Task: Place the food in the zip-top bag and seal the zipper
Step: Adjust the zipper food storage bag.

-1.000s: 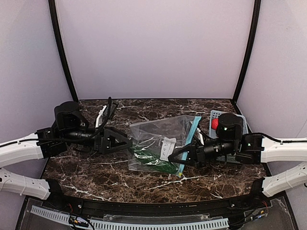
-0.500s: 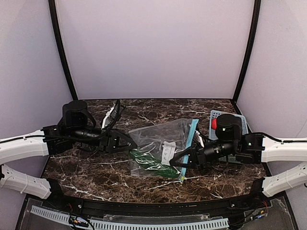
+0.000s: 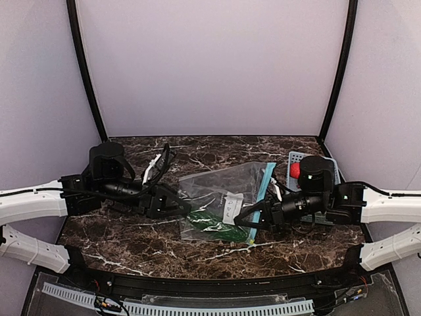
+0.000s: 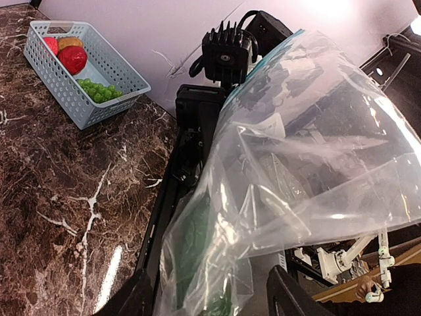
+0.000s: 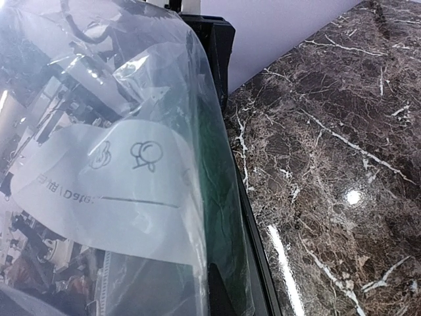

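Plastic zip-top bag (image 3: 220,191): right pincer (image 3: 248,220) clenched on mouth edge, left pincer (image 3: 187,210) round other side, grip unclear. Likely opening mouth. Next: fetch food (image 4: 72,59) from basket (image 4: 104,106).

The table (image 3: 217,148) had a dark brown marble-patterned top with white veining, glossy enough to throw back light spots, and a black strip ran along its near edge. Two items were found on or above it. A light-blue plastic basket (image 3: 293,158) with lattice walls stood upright at the far right corner. A clear bag (image 3: 220,187) was held in the air between the grippers above the middle of the surface, crumpled. Its near edge hung above the table.
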You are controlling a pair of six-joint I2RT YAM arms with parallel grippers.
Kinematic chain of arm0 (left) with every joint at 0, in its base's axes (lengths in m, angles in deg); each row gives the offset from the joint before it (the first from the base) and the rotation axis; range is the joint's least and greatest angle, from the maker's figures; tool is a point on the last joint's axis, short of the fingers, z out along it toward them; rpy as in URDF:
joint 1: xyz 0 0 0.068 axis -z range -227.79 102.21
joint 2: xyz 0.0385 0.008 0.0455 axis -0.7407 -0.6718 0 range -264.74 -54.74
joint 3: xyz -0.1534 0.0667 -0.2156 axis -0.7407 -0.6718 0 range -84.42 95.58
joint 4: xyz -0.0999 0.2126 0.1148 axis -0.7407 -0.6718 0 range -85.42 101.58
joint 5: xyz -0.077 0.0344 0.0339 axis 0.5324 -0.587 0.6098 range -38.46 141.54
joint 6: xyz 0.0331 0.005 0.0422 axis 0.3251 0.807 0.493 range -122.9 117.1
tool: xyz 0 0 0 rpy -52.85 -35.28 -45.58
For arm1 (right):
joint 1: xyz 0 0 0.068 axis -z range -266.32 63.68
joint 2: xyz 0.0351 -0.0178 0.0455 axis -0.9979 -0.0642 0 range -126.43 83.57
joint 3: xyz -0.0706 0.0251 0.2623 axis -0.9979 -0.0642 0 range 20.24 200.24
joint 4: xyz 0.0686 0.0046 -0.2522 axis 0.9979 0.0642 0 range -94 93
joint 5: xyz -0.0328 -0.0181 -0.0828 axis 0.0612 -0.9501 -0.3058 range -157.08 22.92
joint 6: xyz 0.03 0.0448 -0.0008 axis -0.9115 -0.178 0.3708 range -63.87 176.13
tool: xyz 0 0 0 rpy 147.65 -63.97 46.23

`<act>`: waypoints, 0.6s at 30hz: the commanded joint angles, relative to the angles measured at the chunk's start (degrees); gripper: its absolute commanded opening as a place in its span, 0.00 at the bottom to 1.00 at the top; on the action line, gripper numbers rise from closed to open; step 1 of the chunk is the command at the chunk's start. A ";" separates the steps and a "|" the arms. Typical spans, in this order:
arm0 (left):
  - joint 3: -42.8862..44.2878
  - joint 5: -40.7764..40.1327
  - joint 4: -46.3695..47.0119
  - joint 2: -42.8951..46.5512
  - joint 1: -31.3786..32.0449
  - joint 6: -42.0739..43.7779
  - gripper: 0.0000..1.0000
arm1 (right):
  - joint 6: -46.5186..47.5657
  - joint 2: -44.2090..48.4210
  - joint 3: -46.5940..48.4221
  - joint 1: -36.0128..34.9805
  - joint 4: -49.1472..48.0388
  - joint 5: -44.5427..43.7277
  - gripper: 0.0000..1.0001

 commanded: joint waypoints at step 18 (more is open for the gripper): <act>1.17 -6.41 -4.50 2.22 1.27 3.94 0.66 | -0.13 0.45 0.57 0.28 -1.25 0.21 0.00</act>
